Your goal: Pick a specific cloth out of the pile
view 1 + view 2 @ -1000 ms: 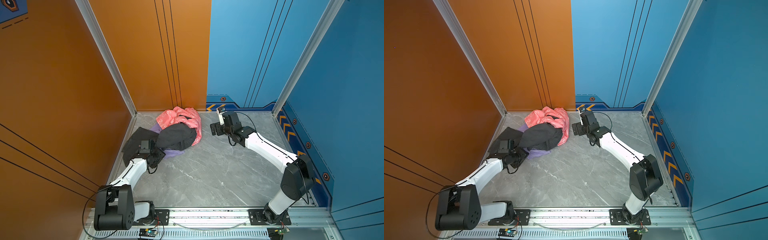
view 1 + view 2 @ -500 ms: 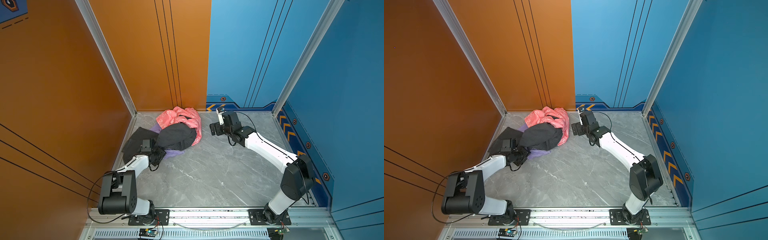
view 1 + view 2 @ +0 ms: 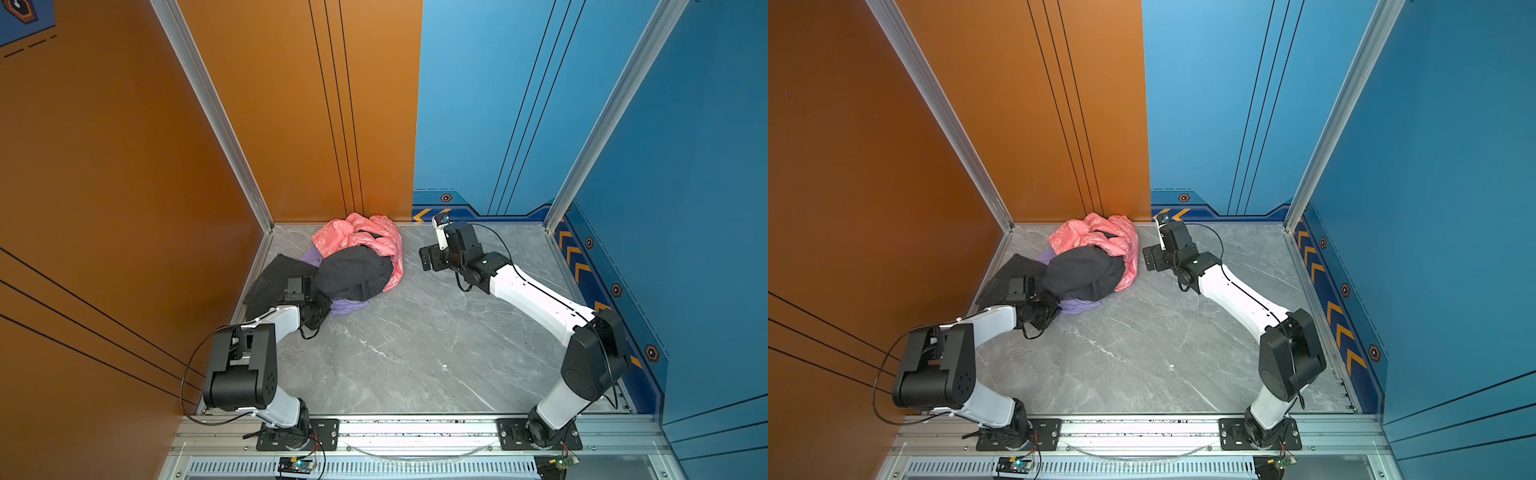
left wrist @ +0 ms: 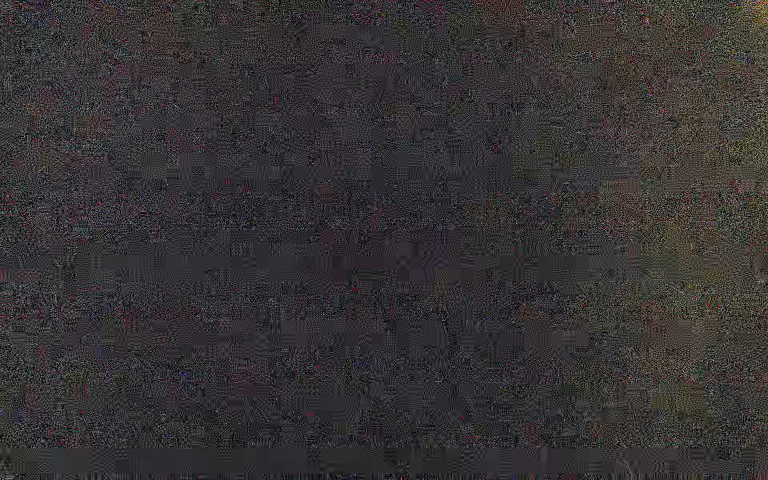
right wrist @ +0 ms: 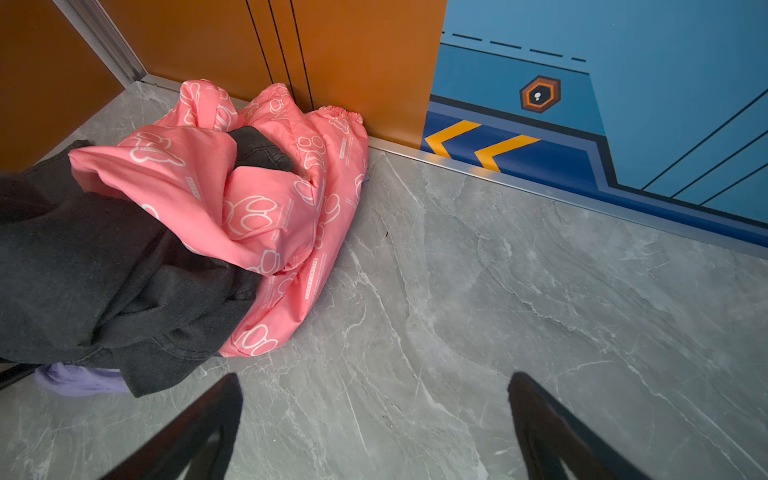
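The pile lies in the back left corner in both top views. A salmon-pink printed cloth (image 3: 357, 239) and a dark grey garment (image 3: 353, 270) lie over the lavender cloth (image 3: 349, 306), which shows only as a small edge (image 3: 1079, 306) (image 5: 79, 378). My left arm's wrist (image 3: 316, 311) is pushed in at that edge, under the dark garment. Its fingers are hidden, and the left wrist view is dark with fabric over it. What the shut left jaws hold cannot be seen. My right gripper (image 5: 374, 382) stands open over bare floor, to the right of the pile (image 3: 430, 258).
The grey marble floor (image 3: 415, 353) is walled by orange panels (image 3: 104, 187) on the left and back, and by blue panels (image 3: 685, 208) on the back and right. A dark flat garment (image 3: 270, 282) spreads from the pile towards the left wall. A metal rail (image 3: 415, 432) runs along the front.
My left arm's shoulder and elbow links have swung up and in towards the pile, while its wrist stays at the lavender edge. The right arm has not moved.
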